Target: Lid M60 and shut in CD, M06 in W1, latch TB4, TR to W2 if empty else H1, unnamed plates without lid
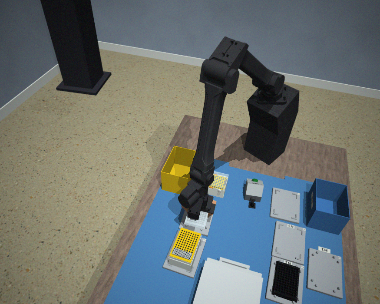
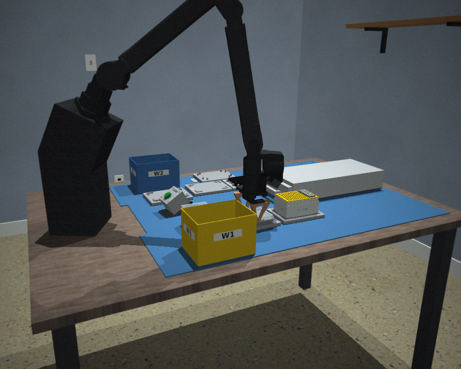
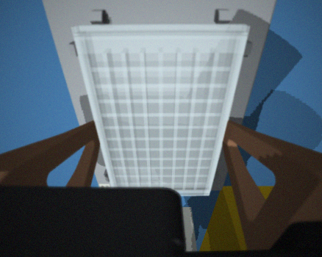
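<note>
The clear assay plate (image 3: 160, 110) is a see-through grid of wells, low over its grey nest (image 3: 63, 55) on the blue mat. My gripper (image 3: 161, 127) is shut on it, one brown finger on each long side about midway along. In the top view the gripper (image 1: 198, 209) and plate (image 1: 199, 220) sit between the yellow bin W1 (image 1: 178, 170) and the tip rack TR (image 1: 184, 245). In the exterior view the plate (image 2: 264, 216) is partly hidden behind W1 (image 2: 218, 232). I cannot tell whether the plate touches the nest.
The tip box TB4 (image 1: 218, 184) stands beside W1, with the green DONE key (image 1: 255, 180) further right. The blue bin W2 (image 1: 329, 206), the cooler CD (image 1: 227, 282), a black plate (image 1: 285, 281), the nest H1 (image 1: 325, 273) and two bare nests (image 1: 285, 204) are also on the mat.
</note>
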You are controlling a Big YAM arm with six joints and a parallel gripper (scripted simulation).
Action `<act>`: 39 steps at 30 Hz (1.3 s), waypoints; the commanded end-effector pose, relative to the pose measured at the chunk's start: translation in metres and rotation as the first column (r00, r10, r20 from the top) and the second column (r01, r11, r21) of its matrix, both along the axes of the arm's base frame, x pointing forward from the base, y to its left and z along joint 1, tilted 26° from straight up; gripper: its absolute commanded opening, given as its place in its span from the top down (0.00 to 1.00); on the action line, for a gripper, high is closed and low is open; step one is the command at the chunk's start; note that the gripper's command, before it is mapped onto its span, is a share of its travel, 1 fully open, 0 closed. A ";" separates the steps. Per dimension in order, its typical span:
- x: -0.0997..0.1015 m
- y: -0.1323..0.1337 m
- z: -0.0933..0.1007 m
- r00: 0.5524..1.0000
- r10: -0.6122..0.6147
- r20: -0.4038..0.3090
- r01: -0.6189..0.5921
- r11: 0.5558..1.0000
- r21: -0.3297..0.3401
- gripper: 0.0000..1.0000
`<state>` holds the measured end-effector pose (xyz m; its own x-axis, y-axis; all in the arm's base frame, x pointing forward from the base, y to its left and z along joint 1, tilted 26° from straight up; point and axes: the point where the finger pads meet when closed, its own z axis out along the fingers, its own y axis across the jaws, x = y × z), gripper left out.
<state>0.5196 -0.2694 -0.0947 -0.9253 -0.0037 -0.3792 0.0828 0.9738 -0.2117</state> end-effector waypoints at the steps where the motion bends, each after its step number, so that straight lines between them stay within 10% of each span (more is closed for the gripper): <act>1: 0.006 -0.003 0.012 1.000 0.003 0.021 -0.003 1.000 -0.009 1.00; 39: -0.013 0.014 0.059 1.000 0.011 0.019 -0.010 1.000 -0.008 1.00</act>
<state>0.5059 -0.2625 -0.0518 -0.9219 -0.0055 -0.3874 0.0847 0.9729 -0.2153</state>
